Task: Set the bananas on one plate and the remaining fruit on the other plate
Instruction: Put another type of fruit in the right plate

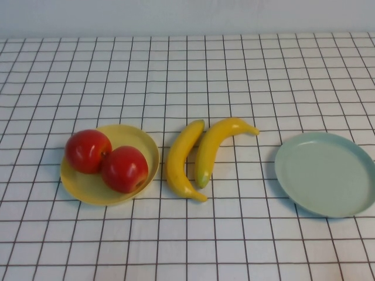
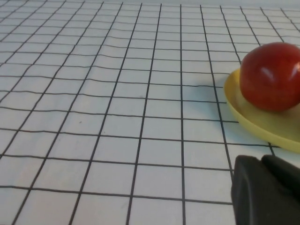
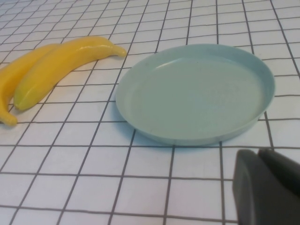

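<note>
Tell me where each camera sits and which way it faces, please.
High view: raised on the robot's side, angled down at both plates; no arm shows.
Left wrist view: low beside the yellow plate with an apple; left gripper at the edge.
Right wrist view: low near the blue-green plate and bananas; right gripper at the edge.
High and right wrist share plate and bananas.

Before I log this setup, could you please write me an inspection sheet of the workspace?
Surface: white checked cloth, flat.
Job's things: two apples on the yellow plate; two bananas side by side on the cloth; blue-green plate empty.
Clutter: nothing seen.
Grippers: left gripper low beside the yellow plate; right gripper low beside the blue-green plate; neither holds anything.
Cables: nothing seen.
Surroundings: pale wall behind.
</note>
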### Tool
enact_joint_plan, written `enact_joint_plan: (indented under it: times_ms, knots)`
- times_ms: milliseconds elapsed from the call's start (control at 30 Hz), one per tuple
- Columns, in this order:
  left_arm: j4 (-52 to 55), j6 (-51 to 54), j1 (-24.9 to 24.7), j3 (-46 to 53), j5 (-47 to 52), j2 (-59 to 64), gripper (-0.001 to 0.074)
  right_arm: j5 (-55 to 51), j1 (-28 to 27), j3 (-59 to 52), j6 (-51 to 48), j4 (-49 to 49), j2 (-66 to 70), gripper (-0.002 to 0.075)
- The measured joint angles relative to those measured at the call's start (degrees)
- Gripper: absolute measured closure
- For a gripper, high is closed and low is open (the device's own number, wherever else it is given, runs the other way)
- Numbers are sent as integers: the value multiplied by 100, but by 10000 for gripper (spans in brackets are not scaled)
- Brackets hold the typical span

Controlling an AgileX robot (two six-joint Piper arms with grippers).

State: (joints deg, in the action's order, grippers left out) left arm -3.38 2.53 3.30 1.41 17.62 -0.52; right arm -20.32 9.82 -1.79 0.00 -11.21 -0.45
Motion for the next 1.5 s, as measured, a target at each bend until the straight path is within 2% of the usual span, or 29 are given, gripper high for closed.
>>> enact_joint_plan:
  times_ms: [233,500,633,1500]
  knots:
    - [210,0,-28,0,146,1,738,0,0,0,0,0,0,743]
    - [286,126,-904,0,342,-12,738,0,0,0,0,-4,0,743]
    - [295,126,-1112,0,371,-12,738,0,0,0,0,-4,0,743]
    - [338,126,-1136,0,381,-12,738,119,0,0,0,-96,0,743]
